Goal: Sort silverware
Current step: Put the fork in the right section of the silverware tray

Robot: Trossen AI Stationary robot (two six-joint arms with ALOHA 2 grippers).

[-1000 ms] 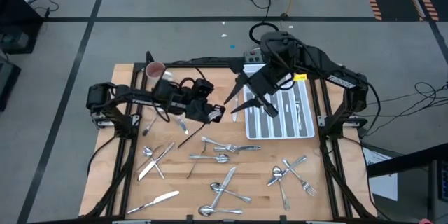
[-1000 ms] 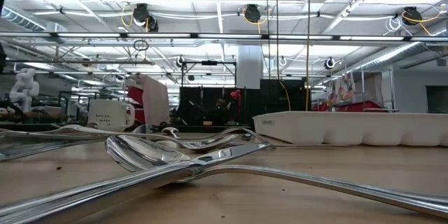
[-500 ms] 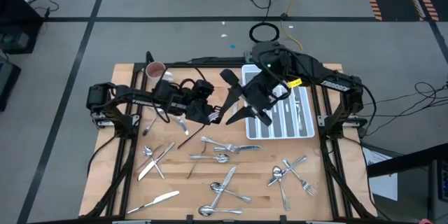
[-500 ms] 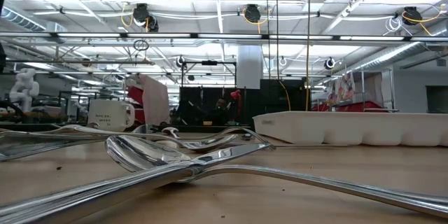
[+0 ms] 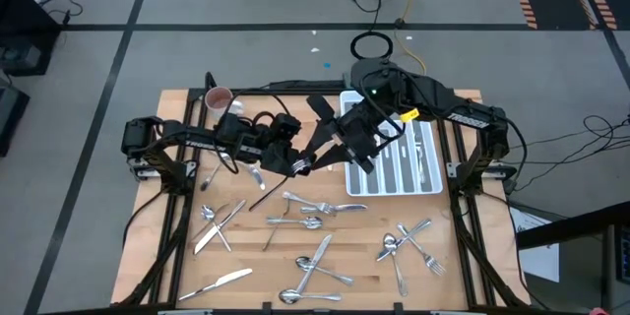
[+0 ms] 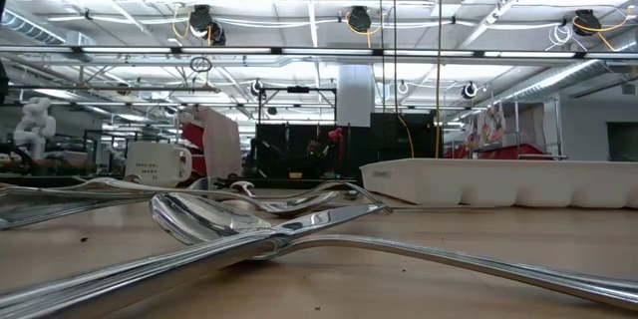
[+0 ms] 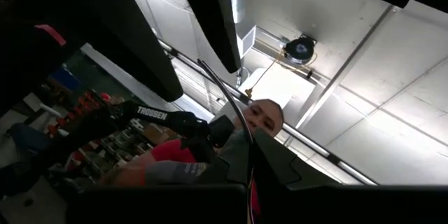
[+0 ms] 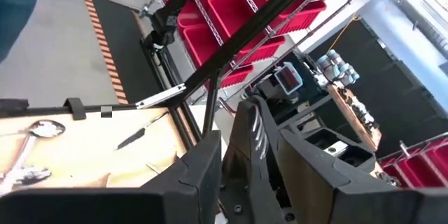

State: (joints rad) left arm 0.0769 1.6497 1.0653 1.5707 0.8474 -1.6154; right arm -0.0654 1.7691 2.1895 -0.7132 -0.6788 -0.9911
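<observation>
Silverware [image 5: 313,224]: forks, spoons, knives scattered over near half of worktop [image 5: 167,266]; about one piece lies in a tray [image 5: 430,162] slot.
My right end effector [image 5: 325,143]: fingers partly open, just left of tray, above worktop.
My left end effector [image 5: 300,161]: close to right one; cannot tell grip.
Mug [image 5: 217,98]: far-left corner.

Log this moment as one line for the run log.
left gripper: mid-table | right gripper: open, beside it | silverware: scattered on table | tray: about one piece inside
</observation>
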